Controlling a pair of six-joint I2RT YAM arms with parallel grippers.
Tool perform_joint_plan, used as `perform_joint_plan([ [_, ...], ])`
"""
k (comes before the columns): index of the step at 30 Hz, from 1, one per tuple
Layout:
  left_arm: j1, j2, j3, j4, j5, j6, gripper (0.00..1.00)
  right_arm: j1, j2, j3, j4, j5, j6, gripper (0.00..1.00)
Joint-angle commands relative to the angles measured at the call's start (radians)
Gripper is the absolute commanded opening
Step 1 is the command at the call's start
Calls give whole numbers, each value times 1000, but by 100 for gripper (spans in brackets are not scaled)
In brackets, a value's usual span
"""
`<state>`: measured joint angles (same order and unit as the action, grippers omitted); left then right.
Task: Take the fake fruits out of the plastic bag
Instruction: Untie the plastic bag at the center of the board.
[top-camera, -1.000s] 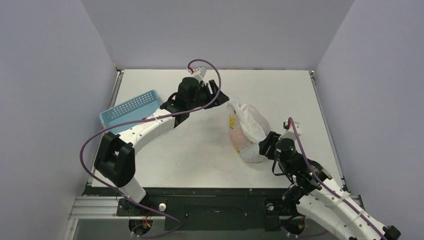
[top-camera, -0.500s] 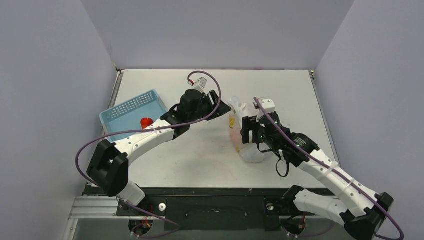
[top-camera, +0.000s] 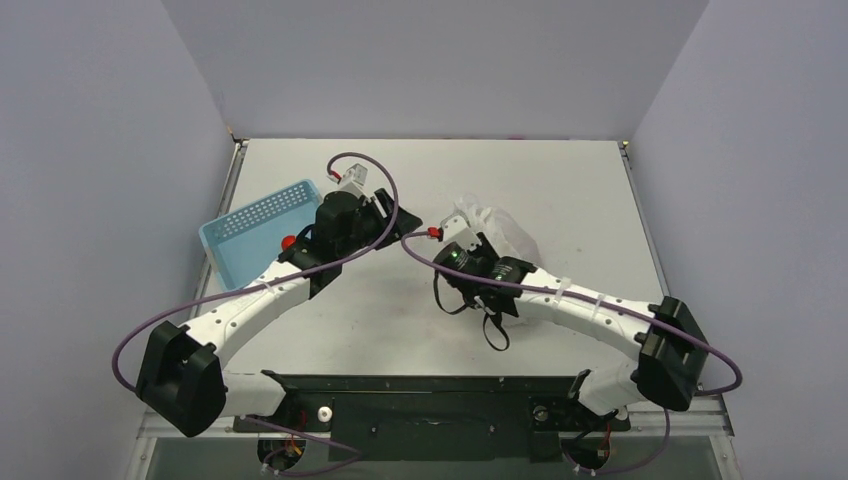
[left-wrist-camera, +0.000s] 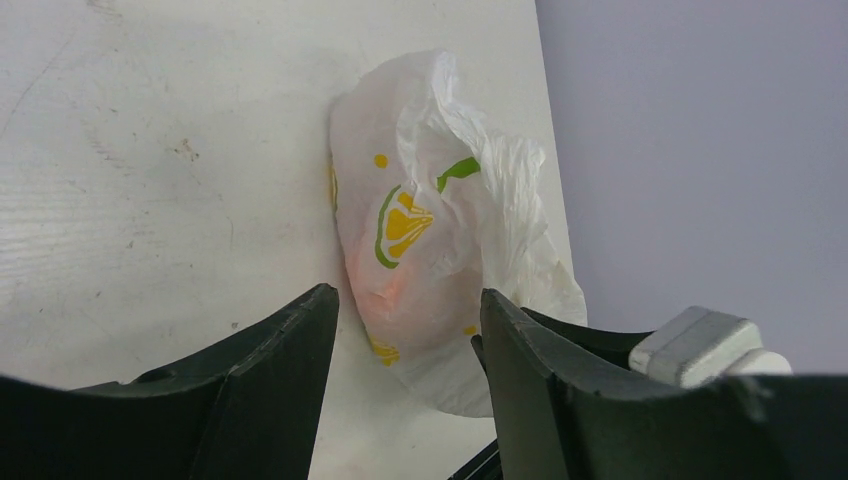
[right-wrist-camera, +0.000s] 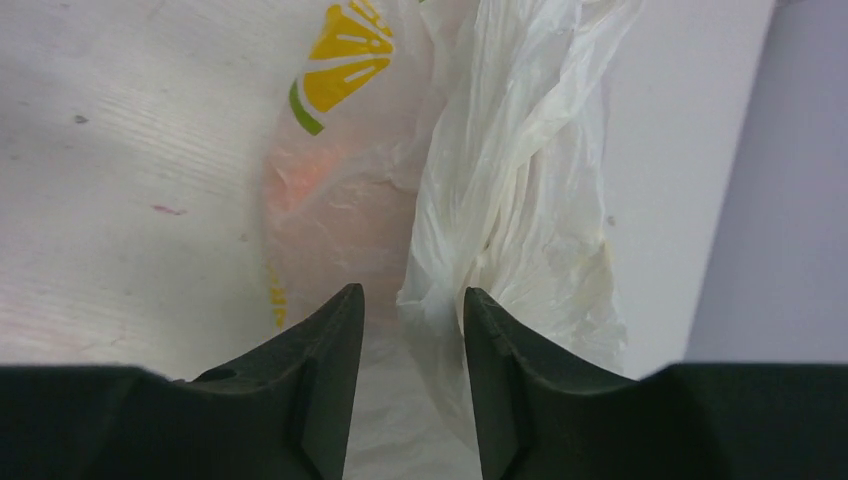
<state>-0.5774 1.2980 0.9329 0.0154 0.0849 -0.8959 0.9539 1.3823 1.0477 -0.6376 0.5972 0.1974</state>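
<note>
The plastic bag (top-camera: 503, 237) lies crumpled right of the table's centre, white with yellow and green prints. It also shows in the left wrist view (left-wrist-camera: 430, 200) and the right wrist view (right-wrist-camera: 510, 180). An orange fruit glows through its wall (left-wrist-camera: 392, 288) (right-wrist-camera: 305, 180). A red fruit (top-camera: 288, 241) lies in the blue basket (top-camera: 252, 220). Other fruits are hidden. My left gripper (top-camera: 396, 216) (left-wrist-camera: 408, 296) is open and empty, left of the bag. My right gripper (top-camera: 468, 243) (right-wrist-camera: 410, 292) is open at the bag's left side, a bag fold between its tips.
The blue perforated basket stands at the table's left rear edge, tilted against the left arm. The right arm stretches across the front right of the table towards the bag. Grey walls close in the table at the left, rear and right.
My right arm has swung from the bag's near right side to its left side. My left gripper has drawn back left, away from the bag. The red fruit now shows in the basket.
</note>
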Motion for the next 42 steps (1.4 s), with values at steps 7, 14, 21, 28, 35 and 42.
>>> perform_joint_plan([
  [7,7,45,-47,200,58,-155,52,70,-44,-20,104,340,14,0],
  [14,-36,215,-4,444,100,-365,50,-127,-391,-317,420,-206,31,0],
  [21,-133,423,194,457,79,-424,54,-200,-599,-522,628,-364,53,0],
  [28,-212,478,317,298,4,-388,57,-227,-635,-530,629,-384,59,0],
  [35,-250,439,351,121,-192,-350,61,-230,-643,-515,609,-369,71,0],
  [42,-217,524,448,110,-157,-262,61,-246,-662,-525,582,-359,68,0],
])
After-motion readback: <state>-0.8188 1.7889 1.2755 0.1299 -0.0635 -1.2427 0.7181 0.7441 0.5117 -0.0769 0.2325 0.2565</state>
